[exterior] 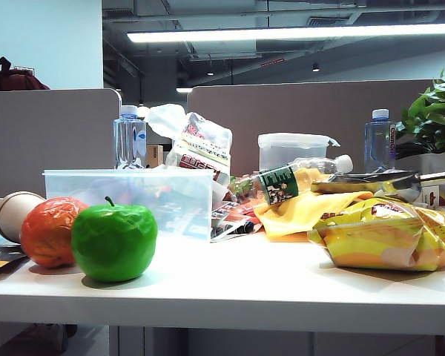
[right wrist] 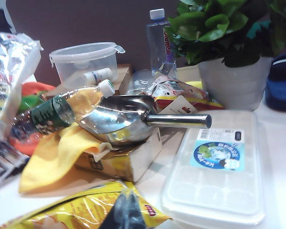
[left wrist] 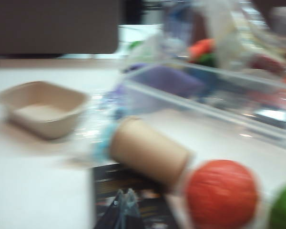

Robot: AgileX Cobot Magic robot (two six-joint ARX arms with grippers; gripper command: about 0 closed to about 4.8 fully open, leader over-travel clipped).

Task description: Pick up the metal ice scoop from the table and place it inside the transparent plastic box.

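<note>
The metal ice scoop point(exterior: 378, 182) lies at the right of the table point(exterior: 245, 289), its bowl point(right wrist: 117, 117) resting on a yellow carton and cloth and its straight handle point(right wrist: 178, 120) sticking out level. The transparent plastic box point(exterior: 126, 196) stands at the left, behind the fruit, and shows blurred in the left wrist view point(left wrist: 205, 95). Neither gripper appears in the exterior view. My left gripper point(left wrist: 125, 196) hangs over a dark packet near a paper cup, fingertips together, holding nothing. My right gripper point(right wrist: 128, 200) is shut and empty above a yellow chip bag, well short of the scoop.
A green apple point(exterior: 113, 241), an orange-red ball point(exterior: 48, 230) and a tipped paper cup point(exterior: 15, 213) line the front left. The chip bag point(exterior: 386, 237) lies front right, with a lying bottle point(exterior: 289, 182), lidded tub point(exterior: 293, 148), potted plant point(exterior: 434, 119) and lidded ice tray point(right wrist: 219, 167) around the scoop.
</note>
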